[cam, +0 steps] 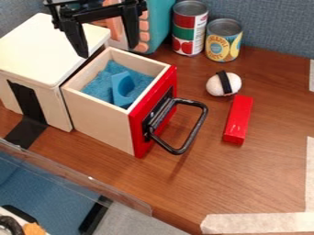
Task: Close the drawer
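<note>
Nearest, pale tape point(257, 223) marks the tabletop, well apart from my gripper point(107, 51). Lower and nearer than my gripper, the red-fronted drawer point(101, 120) stands pulled out of its cabinet point(43, 55). My fingers are spread, gripping nothing. Two cans point(189, 31) stand farther back, beside my gripper.

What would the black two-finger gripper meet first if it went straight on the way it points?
Pointing down, the black two-finger gripper would probably meet the back of the pale wooden drawer or the cream box top beside it; its height and depth are unclear.
</note>
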### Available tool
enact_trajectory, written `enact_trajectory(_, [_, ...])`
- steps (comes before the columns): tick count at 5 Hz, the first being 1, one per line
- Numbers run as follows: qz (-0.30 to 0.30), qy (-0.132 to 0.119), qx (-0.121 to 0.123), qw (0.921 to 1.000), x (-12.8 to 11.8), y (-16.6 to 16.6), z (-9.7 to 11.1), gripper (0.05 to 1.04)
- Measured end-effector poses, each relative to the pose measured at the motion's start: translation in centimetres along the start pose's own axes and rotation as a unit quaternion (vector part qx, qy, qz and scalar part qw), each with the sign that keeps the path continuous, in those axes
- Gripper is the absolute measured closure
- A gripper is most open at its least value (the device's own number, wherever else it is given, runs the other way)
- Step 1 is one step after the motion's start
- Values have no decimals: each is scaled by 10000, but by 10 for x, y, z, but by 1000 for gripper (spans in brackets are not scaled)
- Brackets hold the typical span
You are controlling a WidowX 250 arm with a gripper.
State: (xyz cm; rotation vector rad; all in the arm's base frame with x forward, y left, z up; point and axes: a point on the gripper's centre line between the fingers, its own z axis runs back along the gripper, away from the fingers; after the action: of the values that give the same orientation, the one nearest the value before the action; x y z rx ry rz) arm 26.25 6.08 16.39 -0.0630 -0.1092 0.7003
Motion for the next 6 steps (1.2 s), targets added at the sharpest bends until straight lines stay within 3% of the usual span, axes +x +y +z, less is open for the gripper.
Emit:
enact_trajectory(1, [-32, 119, 55, 9999, -2, 0, -7, 82])
enact_trajectory(2, [-1019, 308, 173, 9942, -11, -19, -17, 82])
enact_trajectory(3, [-1876, 345, 218, 9814, -14, -38, -18, 82])
enact_trajectory(4, [-2705, 232, 403, 9616, -19, -55, -12, 82])
enact_trajectory(6, [-4241, 238, 470, 9041, -30, -82, -21, 82])
